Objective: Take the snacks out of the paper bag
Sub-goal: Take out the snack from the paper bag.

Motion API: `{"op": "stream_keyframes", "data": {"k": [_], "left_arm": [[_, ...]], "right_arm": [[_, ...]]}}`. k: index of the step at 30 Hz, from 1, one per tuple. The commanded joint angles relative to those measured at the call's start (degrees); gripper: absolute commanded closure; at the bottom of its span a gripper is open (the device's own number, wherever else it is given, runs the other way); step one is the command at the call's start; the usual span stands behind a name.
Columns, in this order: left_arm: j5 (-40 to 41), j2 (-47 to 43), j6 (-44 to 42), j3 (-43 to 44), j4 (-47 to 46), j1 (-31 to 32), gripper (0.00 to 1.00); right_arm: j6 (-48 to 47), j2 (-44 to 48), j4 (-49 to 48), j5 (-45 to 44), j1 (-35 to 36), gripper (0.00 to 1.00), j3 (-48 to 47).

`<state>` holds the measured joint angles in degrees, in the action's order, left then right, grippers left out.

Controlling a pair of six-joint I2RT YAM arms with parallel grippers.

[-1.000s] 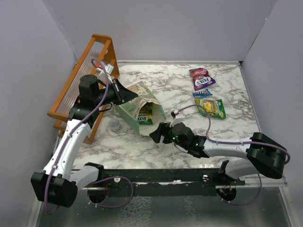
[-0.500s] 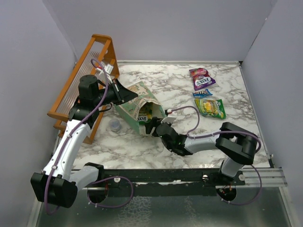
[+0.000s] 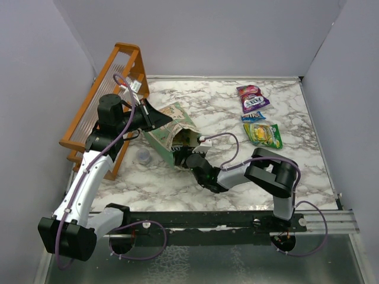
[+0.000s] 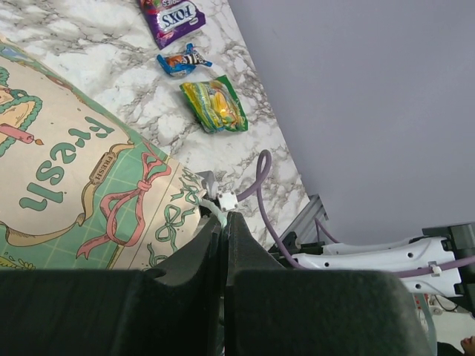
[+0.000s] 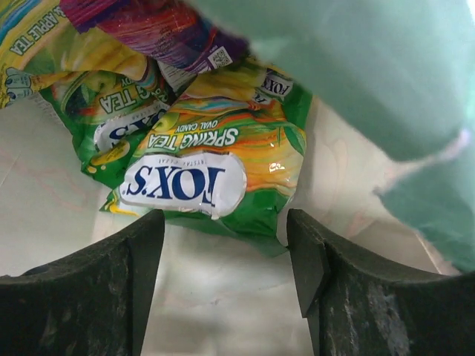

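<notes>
The mint-green paper bag (image 3: 176, 131) lies on its side, mouth toward the table's near edge; its printed side fills the left wrist view (image 4: 67, 170). My left gripper (image 3: 155, 116) is shut on the bag's cord handle. My right gripper (image 3: 185, 155) is open inside the bag's mouth. Just ahead of its fingers (image 5: 119, 282) lies a green Fox's packet (image 5: 215, 167), with a second green packet (image 5: 93, 111) and a purple one (image 5: 152, 26) behind. On the table lie a purple packet (image 3: 253, 98), a small blue one (image 3: 253, 116) and a yellow-green one (image 3: 265, 135).
An orange wooden rack (image 3: 98, 115) leans at the left wall behind my left arm. A small clear round cup (image 3: 143, 155) stands on the marble table (image 3: 207, 94) just left of the bag. Grey walls close in the left, back and right sides.
My right gripper has moved left and forward into the bag's mouth, its arm folding up behind it. The left arm and the bag have stayed still.
</notes>
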<state>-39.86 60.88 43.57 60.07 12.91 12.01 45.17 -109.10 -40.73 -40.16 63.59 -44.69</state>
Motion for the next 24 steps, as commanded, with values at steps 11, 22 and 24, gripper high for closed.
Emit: {"op": "stream_keyframes", "data": {"k": [11, 22, 24], "left_arm": [[-0.77, -2.48, -0.22, -0.17, -0.06, -0.25, 1.00], [-0.05, -2.73, -0.67, -1.43, -0.05, -0.23, 1.00], [-0.05, -2.67, -0.59, -1.32, -0.22, -0.24, 1.00]], "right_arm": [[1.84, -2.04, 2.20, -3.38, -2.17, 0.86, -4.38], [4.57, 13.35, 11.33, 5.55, -2.17, 0.99, 3.26], [4.67, 16.03, 12.81, 8.87, -2.16, 0.99, 4.85]]}}
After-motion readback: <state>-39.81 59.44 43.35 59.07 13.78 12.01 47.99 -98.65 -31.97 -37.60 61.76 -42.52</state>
